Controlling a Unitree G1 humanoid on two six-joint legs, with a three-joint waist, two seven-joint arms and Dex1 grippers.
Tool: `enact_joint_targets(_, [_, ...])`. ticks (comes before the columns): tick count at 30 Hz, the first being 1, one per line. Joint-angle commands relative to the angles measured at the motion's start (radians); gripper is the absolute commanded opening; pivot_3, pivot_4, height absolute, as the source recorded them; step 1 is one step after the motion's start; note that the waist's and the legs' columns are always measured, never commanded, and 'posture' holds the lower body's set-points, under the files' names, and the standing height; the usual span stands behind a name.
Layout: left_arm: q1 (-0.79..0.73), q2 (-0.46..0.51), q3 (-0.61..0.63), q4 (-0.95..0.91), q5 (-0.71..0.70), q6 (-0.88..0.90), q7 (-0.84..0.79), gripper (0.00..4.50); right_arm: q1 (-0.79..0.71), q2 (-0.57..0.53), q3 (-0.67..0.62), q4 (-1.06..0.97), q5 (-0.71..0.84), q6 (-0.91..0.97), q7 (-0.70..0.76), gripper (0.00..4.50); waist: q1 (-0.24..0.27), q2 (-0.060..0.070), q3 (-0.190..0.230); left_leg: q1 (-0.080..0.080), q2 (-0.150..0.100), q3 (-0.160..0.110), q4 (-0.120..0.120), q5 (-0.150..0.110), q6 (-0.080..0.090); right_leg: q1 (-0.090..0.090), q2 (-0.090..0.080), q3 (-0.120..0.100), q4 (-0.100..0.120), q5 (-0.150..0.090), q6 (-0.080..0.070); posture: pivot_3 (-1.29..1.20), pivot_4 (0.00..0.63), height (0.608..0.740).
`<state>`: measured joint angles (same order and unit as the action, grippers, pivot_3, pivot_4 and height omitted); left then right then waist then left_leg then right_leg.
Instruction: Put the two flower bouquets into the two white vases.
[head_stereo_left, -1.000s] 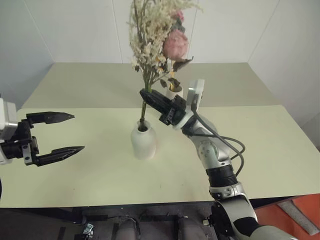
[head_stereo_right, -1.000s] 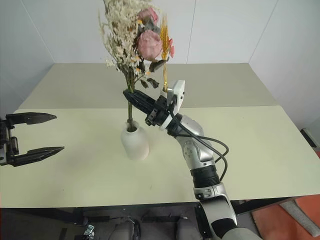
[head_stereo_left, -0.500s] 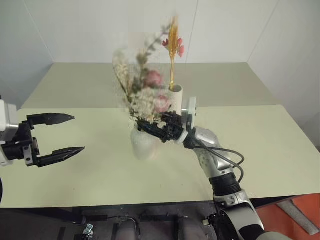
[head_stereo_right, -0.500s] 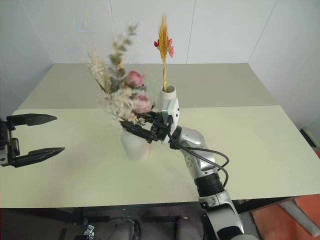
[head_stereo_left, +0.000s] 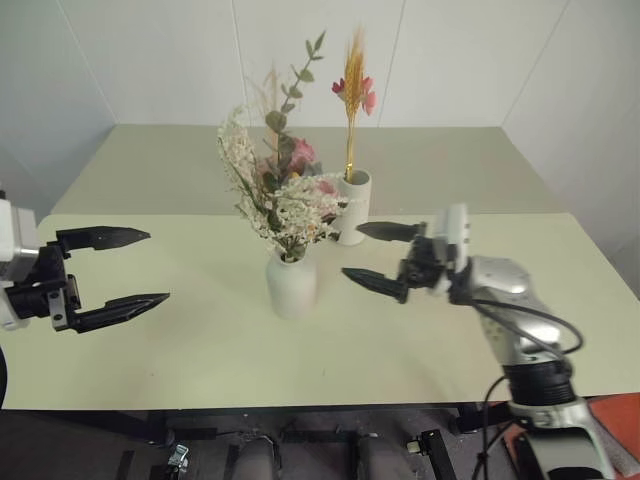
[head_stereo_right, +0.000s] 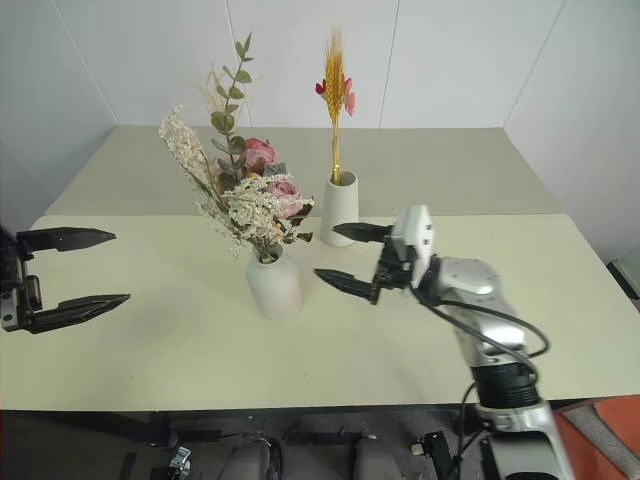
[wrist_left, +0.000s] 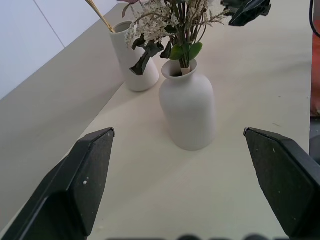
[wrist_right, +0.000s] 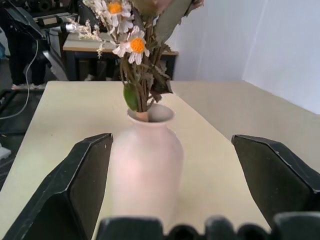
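Right gripper (head_stereo_left: 381, 258) spread wide, empty; both black fingers point left toward the round vase (head_stereo_left: 291, 284), tips just right of it, not touching; near finger (head_stereo_left: 375, 283) level with the vase's body, far finger (head_stereo_left: 390, 231) in front of the tall vase (head_stereo_left: 353, 207), apart from it; right wrist view looks straight at the round vase between the two fingers, with a gap on each side.

Left gripper (head_stereo_left: 112, 268) also spread wide, empty; hangs over the table's (head_stereo_left: 560, 300) left part, well apart from both vases; fingers point right; left wrist view has the round vase between its fingers but further off.

Bushy bunch (head_stereo_left: 283, 187) stands in the round vase, stems down in the narrow neck; cream sprigs lean left, pink blooms and green leaves in the middle, one leafy sprig sticks up highest; held by nothing.

Slim bunch (head_stereo_left: 352, 90) stands upright in the tall vase; orange spikes with small pink blooms at the top; held by nothing.

Round vase upright on the near table, about centre; tall vase upright just behind it and to the right, near the seam between the two tabletops; vases close but not touching; some cream sprigs reach across to the tall vase's rim.
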<state>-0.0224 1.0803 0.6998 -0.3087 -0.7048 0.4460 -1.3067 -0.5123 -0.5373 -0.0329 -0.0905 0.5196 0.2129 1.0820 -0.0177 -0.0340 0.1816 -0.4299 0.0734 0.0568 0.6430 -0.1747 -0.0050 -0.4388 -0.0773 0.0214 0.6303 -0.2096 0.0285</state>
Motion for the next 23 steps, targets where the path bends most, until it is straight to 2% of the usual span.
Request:
enact_joint_targets(1, [0.0,0.006,0.025,-0.014,0.001,-0.019,0.001,4.5,0.034,-0.138,-0.121,-0.012,0.039,-0.016,0.099,4.48,0.003,0.0,0.0,0.0,0.0,0.0,0.0,0.0,0.0,0.0,0.0,0.0,0.0,0.0,0.0,0.0,0.15,0.74])
enact_joint_targets(7, [0.031,-0.005,0.048,-0.024,-0.002,-0.02,0.002,4.5,0.065,-0.367,-0.26,0.187,0.019,-0.075,0.248,4.48,0.005,0.0,0.0,0.001,0.0,0.0,0.0,0.0,0.0,0.001,0.0,0.0,0.0,-0.002,0.002,0.0,0.15,0.74])
enact_joint_targets(9, [0.05,-0.007,0.063,-0.029,0.0,-0.012,0.003,4.5,0.087,-0.468,-0.312,0.291,0.001,-0.133,0.348,4.48,0.004,0.0,0.0,0.001,0.0,0.0,0.0,0.0,0.0,0.001,0.0,0.001,0.0,-0.002,0.002,0.0,0.15,0.74])
enact_joint_targets(12, [0.066,0.0,0.083,-0.031,0.0,-0.005,0.003,4.5,0.093,-0.562,-0.329,0.405,-0.024,-0.193,0.428,4.48,0.004,0.0,0.0,0.001,0.0,0.001,0.0,0.0,0.0,0.001,0.0,0.001,-0.001,-0.003,0.001,0.0,0.15,0.74])
enact_joint_targets(16, [0.074,0.006,0.121,-0.038,-0.009,0.006,0.011,4.5,0.033,-0.606,-0.309,0.543,-0.062,-0.242,0.449,4.48,-0.005,0.0,0.0,0.005,0.0,0.002,0.0,0.0,0.0,0.002,0.0,0.002,0.0,-0.004,0.0,0.0,0.15,0.74])
enact_joint_targets(23, [0.132,-0.018,0.184,-0.07,0.0,0.015,0.012,4.5,-0.045,-0.61,-0.251,0.671,-0.141,-0.328,0.466,4.48,-0.012,0.0,0.0,0.006,0.0,0.004,0.0,0.0,0.0,0.002,0.0,0.005,0.001,-0.006,-0.003,0.0,0.15,0.74])
